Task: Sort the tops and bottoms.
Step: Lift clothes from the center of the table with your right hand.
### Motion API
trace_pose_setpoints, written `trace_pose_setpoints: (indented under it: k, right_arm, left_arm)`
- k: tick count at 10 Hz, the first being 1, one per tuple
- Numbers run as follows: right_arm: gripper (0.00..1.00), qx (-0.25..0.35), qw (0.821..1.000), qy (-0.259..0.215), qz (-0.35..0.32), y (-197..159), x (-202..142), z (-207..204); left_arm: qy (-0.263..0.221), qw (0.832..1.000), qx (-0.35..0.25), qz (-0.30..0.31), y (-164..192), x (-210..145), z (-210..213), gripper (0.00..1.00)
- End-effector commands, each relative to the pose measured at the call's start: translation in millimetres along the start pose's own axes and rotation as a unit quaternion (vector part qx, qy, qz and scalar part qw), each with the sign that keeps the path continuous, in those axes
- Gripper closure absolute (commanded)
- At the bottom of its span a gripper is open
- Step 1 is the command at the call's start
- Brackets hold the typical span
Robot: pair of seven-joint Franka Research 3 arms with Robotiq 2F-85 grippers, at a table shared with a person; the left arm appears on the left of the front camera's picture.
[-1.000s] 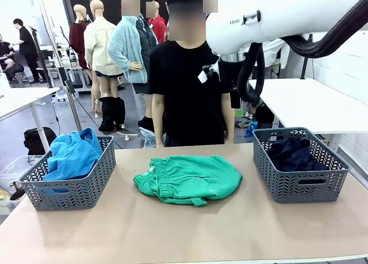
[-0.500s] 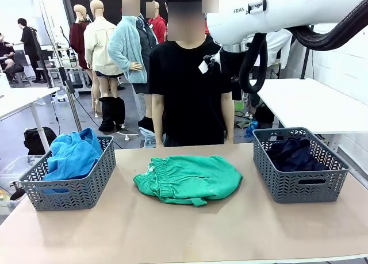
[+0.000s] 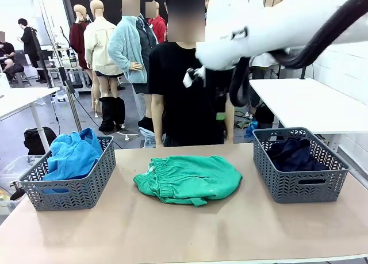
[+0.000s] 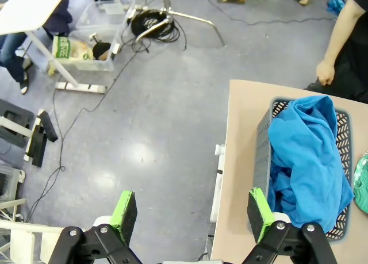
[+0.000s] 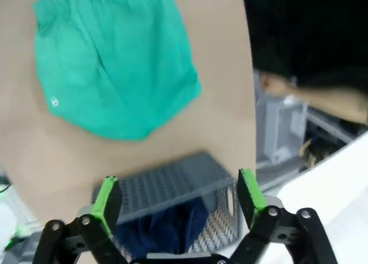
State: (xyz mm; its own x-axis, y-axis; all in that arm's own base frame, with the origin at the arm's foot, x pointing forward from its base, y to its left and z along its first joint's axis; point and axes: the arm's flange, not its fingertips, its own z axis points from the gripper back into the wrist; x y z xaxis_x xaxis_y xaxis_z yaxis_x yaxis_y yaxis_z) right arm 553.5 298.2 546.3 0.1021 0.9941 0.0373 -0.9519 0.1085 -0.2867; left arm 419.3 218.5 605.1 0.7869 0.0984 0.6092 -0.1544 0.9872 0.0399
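Your left gripper (image 4: 190, 213) and right gripper (image 5: 179, 196) both hang spread, holding nothing; green shorts (image 3: 188, 179) lie mid-desk (image 3: 172, 229) between the baskets.

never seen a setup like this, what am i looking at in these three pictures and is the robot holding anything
These are two robot arms at a table, with a person standing opposite. The front picture comes from a fixed camera between the arms; the other two come from cameras on each wrist, looking down past green-padded fingers. On the table lie green shorts between two grey baskets: the left basket holds blue shirts, the right basket holds navy trousers. The left end effector and the right end effector are both open and hold nothing.
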Motion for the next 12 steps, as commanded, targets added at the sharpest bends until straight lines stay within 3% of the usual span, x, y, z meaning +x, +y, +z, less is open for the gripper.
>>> trace_pose_setpoints:
  k: [1,3,5,7,9,10,12]
  right_arm:
    - [0.0,0.029,0.998,-0.045,0.045,1.6,28.2,-37.2]
    - [0.0,0.053,0.994,-0.083,0.048,6.4,69.4,-78.2]
    - [0.0,0.079,0.993,-0.088,0.027,11.9,103.2,-114.1]
    - [0.0,0.055,0.995,-0.079,-0.034,27.5,121.8,-139.2]
    - [0.0,0.062,0.996,-0.051,-0.034,45.5,124.3,-149.3]
    - [0.0,0.078,0.994,-0.079,-0.017,33.8,119.9,-147.7]
    - [0.0,0.078,0.994,-0.079,-0.017,33.8,119.9,-147.7]
  left_arm:
    - [0.007,1.0,0.008,-0.003,1.7,-1.8,1.5,0.0]
    - [0.007,1.0,0.008,-0.003,1.7,-1.8,1.5,0.0]
    - [0.007,1.0,0.008,-0.003,1.7,-1.8,1.5,0.0]
    - [0.007,1.0,0.008,-0.003,1.7,-1.8,1.5,0.0]
    - [0.007,1.0,0.008,-0.003,1.7,-1.8,1.5,0.0]
    - [0.007,1.0,0.008,-0.003,1.7,-1.8,1.5,0.0]
    - [0.007,1.0,0.008,-0.003,1.7,-1.8,1.5,0.0]
